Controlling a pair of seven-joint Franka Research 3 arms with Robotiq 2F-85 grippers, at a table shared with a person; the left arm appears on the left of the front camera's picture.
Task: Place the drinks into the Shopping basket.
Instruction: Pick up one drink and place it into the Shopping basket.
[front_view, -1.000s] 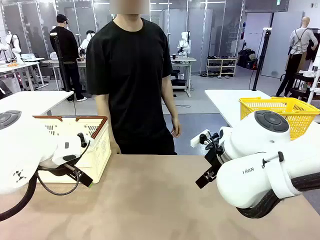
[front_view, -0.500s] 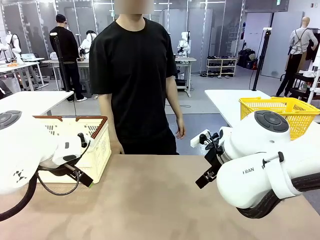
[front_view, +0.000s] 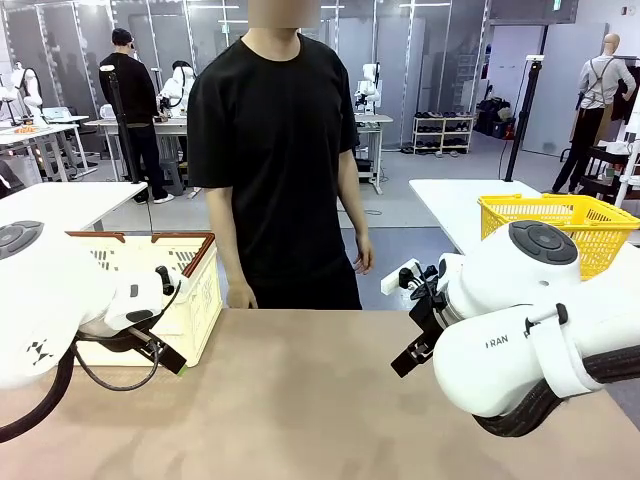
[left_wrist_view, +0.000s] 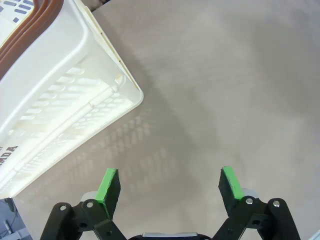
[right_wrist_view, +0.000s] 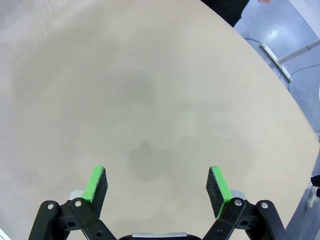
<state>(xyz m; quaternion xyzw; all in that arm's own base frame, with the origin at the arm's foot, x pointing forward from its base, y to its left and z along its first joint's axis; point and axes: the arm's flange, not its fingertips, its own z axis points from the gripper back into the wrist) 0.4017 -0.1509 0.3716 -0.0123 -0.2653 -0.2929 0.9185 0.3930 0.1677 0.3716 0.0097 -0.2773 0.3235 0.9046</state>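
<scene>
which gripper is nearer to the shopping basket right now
Left. The left gripper hovers open just off a corner of the shopping basket. The right gripper hangs open over bare table, well away from it.

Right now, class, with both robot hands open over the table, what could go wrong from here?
The Shopping basket stands close beside the left arm, so a swing of the open left hand might knock it. The person's hand hangs at the far edge of the table, where a reaching arm might strike it.
</scene>
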